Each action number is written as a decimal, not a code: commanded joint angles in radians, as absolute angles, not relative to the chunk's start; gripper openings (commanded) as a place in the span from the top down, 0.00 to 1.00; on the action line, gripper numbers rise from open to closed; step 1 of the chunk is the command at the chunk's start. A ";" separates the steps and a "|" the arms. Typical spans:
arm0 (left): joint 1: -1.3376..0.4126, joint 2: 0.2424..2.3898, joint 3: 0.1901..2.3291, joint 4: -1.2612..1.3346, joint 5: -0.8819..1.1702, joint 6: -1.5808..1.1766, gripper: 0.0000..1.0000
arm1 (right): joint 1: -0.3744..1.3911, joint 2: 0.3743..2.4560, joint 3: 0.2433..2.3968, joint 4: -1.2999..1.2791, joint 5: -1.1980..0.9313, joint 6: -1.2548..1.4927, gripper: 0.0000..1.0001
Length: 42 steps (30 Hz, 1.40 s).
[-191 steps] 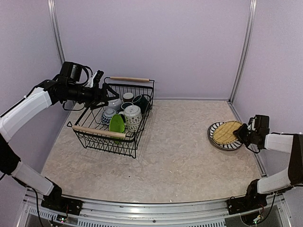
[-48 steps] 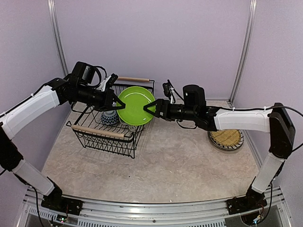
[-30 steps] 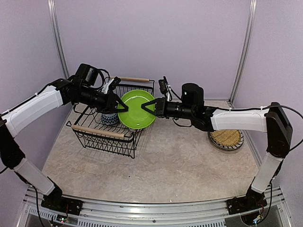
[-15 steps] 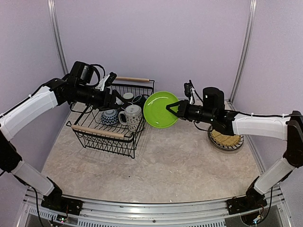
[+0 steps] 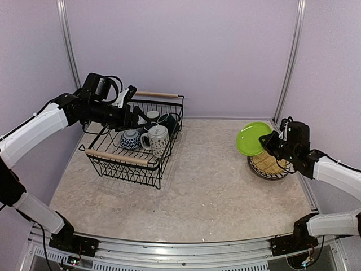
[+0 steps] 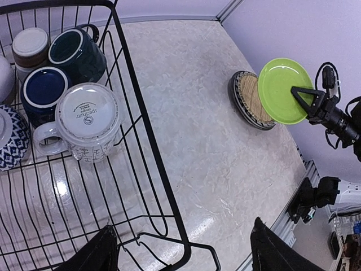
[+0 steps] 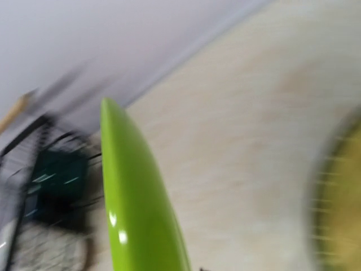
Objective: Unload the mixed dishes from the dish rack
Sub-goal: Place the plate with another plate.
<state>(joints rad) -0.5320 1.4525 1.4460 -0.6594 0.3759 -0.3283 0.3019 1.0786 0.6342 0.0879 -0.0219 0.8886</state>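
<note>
My right gripper [image 5: 269, 139] is shut on the rim of the lime green plate [image 5: 253, 138], holding it tilted in the air just left of the woven yellow plate [image 5: 271, 163], which lies on the striped plate [image 5: 253, 164]. In the right wrist view the green plate [image 7: 141, 209] shows edge-on and blurred. My left gripper [image 5: 137, 117] hangs open over the dish rack [image 5: 117, 157], with nothing between its fingers [image 6: 104, 251]. In the rack [image 6: 152, 141] stand a patterned white mug [image 6: 84, 121], two dark mugs [image 6: 76, 53], a small cup [image 6: 31, 44] and a patterned bowl [image 6: 8, 138].
The rack sits at the table's far left, near the left wall. The stacked plates lie at the far right beside the corner post [image 5: 286, 62]. The table [image 5: 208, 180] runs between them.
My left gripper let go of the green plate, opened and drew back over the rack. My right gripper carried the plate from the rack across to the right, above the stacked plates.
</note>
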 commanded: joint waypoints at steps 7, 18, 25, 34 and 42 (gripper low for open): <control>-0.533 1.447 1.440 -0.669 0.350 -0.317 0.22 | 0.054 1.062 0.562 -0.023 -0.056 0.905 1.00; -0.535 1.449 1.443 -0.676 0.345 -0.312 0.21 | -0.093 1.263 0.616 -0.002 -0.215 0.827 1.00; -0.534 1.449 1.445 -0.678 0.339 -0.307 0.21 | -0.099 1.369 0.656 -0.002 -0.245 0.767 0.95; -0.534 1.452 1.448 -0.684 0.337 -0.305 0.21 | -0.100 1.378 0.662 -0.017 -0.221 0.706 0.61; -0.534 1.451 1.449 -0.684 0.345 -0.309 0.21 | -0.100 1.357 0.693 -0.148 -0.137 0.616 0.34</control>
<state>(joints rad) -0.5316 1.4525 1.4460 -0.6739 0.3500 -0.3241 -0.0898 1.3808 0.6586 -0.0647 -0.1932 0.6815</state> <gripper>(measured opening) 0.791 0.620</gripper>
